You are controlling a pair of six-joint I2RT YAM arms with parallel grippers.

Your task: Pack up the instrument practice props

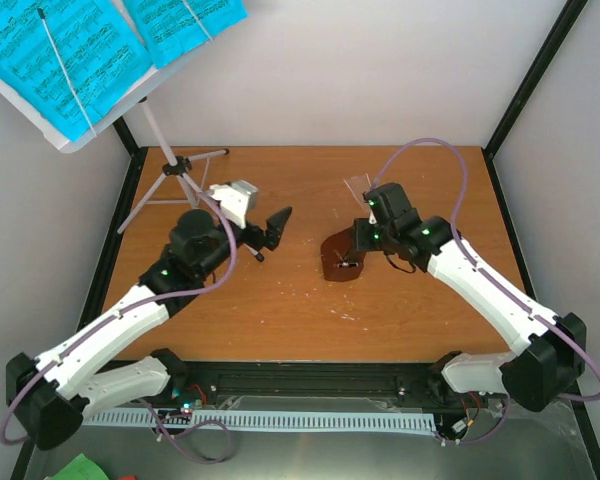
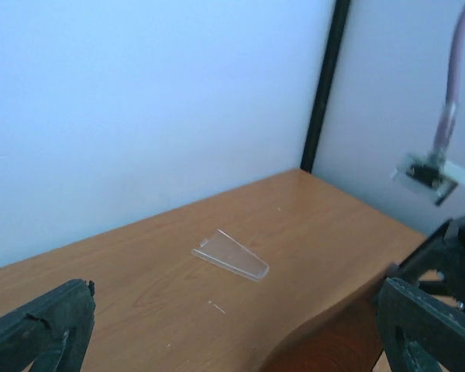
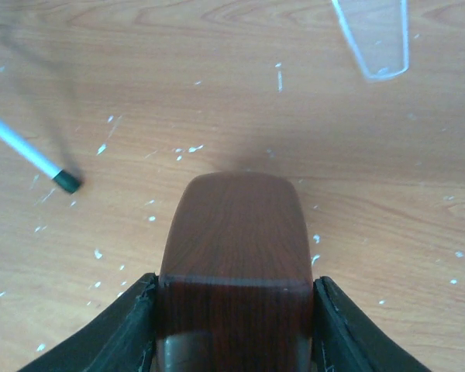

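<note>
Packing looks barely begun. Right gripper (image 3: pixel 234 314) is clamped on the metronome (image 3: pixel 232 225), one finger pressed to each side of the brown body, which sits low over the table (image 3: pixel 139 93) or on it; I cannot tell which. Cover (image 3: pixel 376 43) lies flat on the wood ahead of that gripper and a little to its right, apart from the metronome, so the two are not yet joined. Left gripper (image 1: pixel 266 238) stands wide apart with nothing between its fingers (image 2: pixel 39 333). From its own view the cover is ahead of it, well clear, and the right arm sits off to its right. Stand (image 1: pixel 177 165) is upright off to the left of the left gripper, legs spread and desk raised, with the blue pages (image 1: pixel 65 55) on it. One foot tip shows ahead and to the left of the right gripper. As I judge it: metronome in hand, cover to be fitted, pages to come off, stand to be folded. No case or box shows in any view, so where things go I cannot say
</note>
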